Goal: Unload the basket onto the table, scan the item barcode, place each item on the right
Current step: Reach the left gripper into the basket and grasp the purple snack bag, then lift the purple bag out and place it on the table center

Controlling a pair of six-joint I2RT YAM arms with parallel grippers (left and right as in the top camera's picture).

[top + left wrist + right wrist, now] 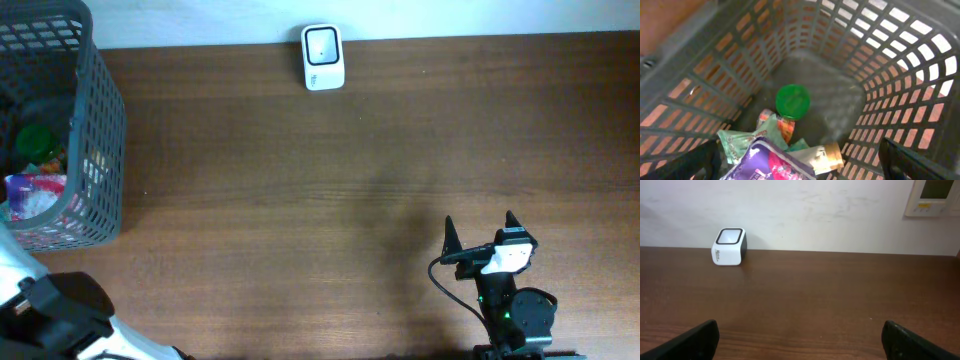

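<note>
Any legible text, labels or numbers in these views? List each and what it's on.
Nothing reads cleanly.
Scanner: dark print on its side, too small to read.
Wall panel: yellow label, too small.
Purple packet in the basket: print blurred.
Green cap: no text visible.

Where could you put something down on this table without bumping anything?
The wide tabletop between the grey basket on the left, the white scanner at the far edge and the right fingers near the front is bare. Crowded: inside the basket, where packets and a green lid pile up.
</note>
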